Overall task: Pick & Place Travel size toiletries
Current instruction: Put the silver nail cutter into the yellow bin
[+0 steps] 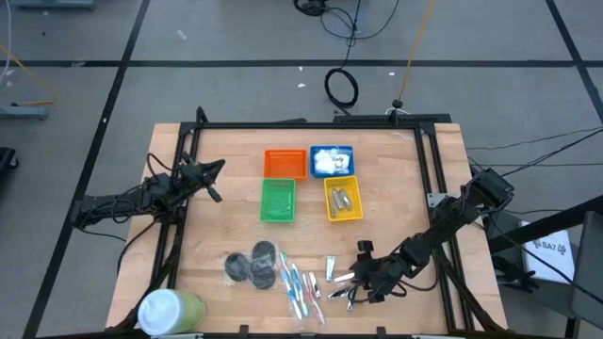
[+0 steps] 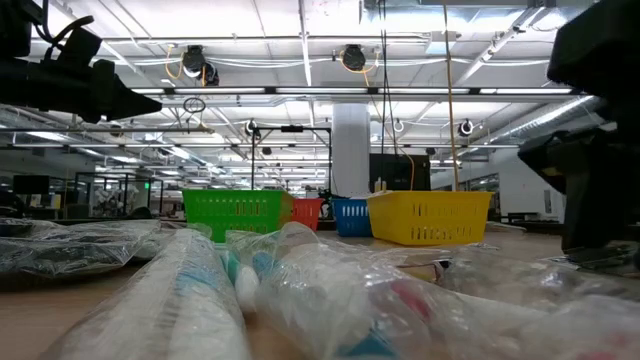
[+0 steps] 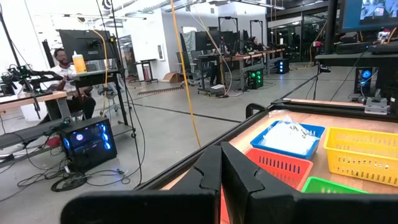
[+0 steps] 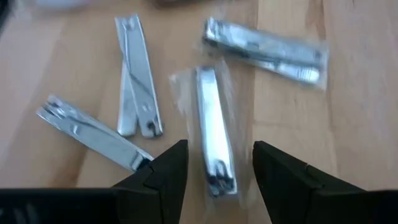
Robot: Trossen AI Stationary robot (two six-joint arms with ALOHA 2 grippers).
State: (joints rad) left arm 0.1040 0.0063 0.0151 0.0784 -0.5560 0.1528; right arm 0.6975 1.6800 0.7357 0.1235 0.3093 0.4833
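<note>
High view showed a wooden table (image 1: 226, 231) on a grey tiled floor (image 1: 236, 38). The right gripper (image 1: 350, 282) hung open over the silver clippers (image 4: 214, 134) near the front edge; the left gripper (image 1: 215, 169) sat closed beside the green basket (image 1: 277, 200).

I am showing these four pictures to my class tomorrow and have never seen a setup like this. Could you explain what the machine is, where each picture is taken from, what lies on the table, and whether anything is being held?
Two dark robot arms work at a wooden table. One picture looks down from above, one looks level across the tabletop, and two come from cameras on the wrists.

Four small baskets sit mid-table: orange, blue, green, yellow. Nearer the front lie dark discs, toothbrushes, silver nail clippers and a white-and-green tub.

The left gripper waits shut at the table's left edge. The right gripper hovers open over one wrapped clipper. Nothing is held.
</note>
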